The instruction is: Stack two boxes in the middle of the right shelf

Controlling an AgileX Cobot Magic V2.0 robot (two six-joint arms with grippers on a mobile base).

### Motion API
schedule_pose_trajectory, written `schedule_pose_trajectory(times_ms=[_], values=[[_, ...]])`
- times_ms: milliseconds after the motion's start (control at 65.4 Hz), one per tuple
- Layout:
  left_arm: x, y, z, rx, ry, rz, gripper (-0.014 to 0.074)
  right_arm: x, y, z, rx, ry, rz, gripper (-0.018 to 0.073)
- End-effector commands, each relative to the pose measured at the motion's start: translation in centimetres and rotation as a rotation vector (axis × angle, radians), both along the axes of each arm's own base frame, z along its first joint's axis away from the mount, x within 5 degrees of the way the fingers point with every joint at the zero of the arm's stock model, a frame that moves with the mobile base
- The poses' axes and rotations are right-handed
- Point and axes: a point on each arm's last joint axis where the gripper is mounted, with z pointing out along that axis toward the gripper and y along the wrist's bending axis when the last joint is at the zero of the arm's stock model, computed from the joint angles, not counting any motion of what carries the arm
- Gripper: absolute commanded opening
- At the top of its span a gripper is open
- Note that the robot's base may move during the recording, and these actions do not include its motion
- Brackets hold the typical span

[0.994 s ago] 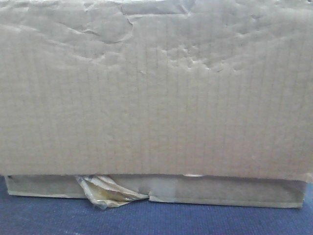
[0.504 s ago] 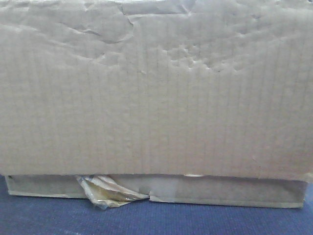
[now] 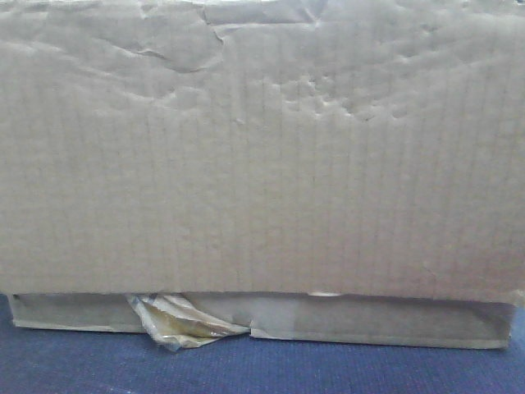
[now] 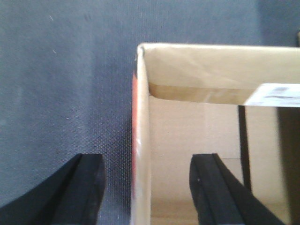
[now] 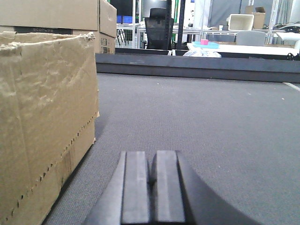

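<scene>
Box [image 4: 197, 70], on grey surface [image 4: 61, 84], is being straddled at one wall by left gripper [image 4: 147, 159], jaws wide; right gripper [image 5: 150, 173] pressed together (empty). Risk: wall being buckled, box tipped, if lifted one-sided.

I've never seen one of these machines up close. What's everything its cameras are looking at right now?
box: one near, tan, dented, on the mat
tape scrap: one, yellowish, at the box's bottom edge
label: one, white, on a box rim, left wrist view
mat: one, dark grey, under the box
far boxes: a few, tan, stacked behind
chair: one, black, far background
left fingers: two, black, apart, astride a box wall
right fingers: two, black, together, empty
</scene>
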Motion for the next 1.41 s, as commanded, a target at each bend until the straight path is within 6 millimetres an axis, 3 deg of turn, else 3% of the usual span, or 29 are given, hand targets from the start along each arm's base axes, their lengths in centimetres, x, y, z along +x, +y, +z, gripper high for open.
schedule_pose_trajectory(times_ms=[0,122,199,382,535,657,810,902,1146,1391], values=[[0.9,0.4,-1.0,-0.004,0.011,0.001,0.0293,0.0,0.0,0.2,-0.001,-0.019,-0.005,-0.0162],[1.5,0.6,-2.3,-0.019,0.054,0.0,0.0278,0.0,0.0,0.2,-0.001,-0.019,-0.005,-0.0162],[1.5,0.6,-2.4,-0.02,0.057,-0.001,0.0224,0.0,0.0,0.2,-0.001,-0.019,-0.005,-0.0162],[1.4,0.5,-2.4,-0.03,0.076,-0.005,-0.0115,0.0,0.0,0.2,-0.001,-0.019,-0.005,-0.0162],[1.7,0.7,-1.1,-0.021,0.034,-0.003,-0.0111,0.0,0.0,0.2,-0.001,-0.019,-0.005,-0.0162],[2.0,1.9,2.0,-0.004,-0.054,0.057,-0.0111,0.0,0.0,0.2,-0.001,-0.019,-0.005,-0.0162],[1.9,3.5,7.8,-0.018,-0.229,0.234,-0.0111,0.0,0.0,0.2,-0.001,-0.019,-0.005,-0.0162],[1.6,3.3,10.9,-0.021,-0.309,0.251,-0.0111,0.0,0.0,0.2,-0.001,-0.019,-0.005,-0.0162],[0.4,-1.2,18.4,-0.031,-0.493,0.196,-0.0111,0.0,0.0,0.2,-0.001,-0.019,-0.005,-0.0162],[-0.9,-7.8,22.5,-0.179,-0.622,0.165,-0.0111,0.0,0.0,0.2,-0.001,-0.019,-0.005,-0.0162]])
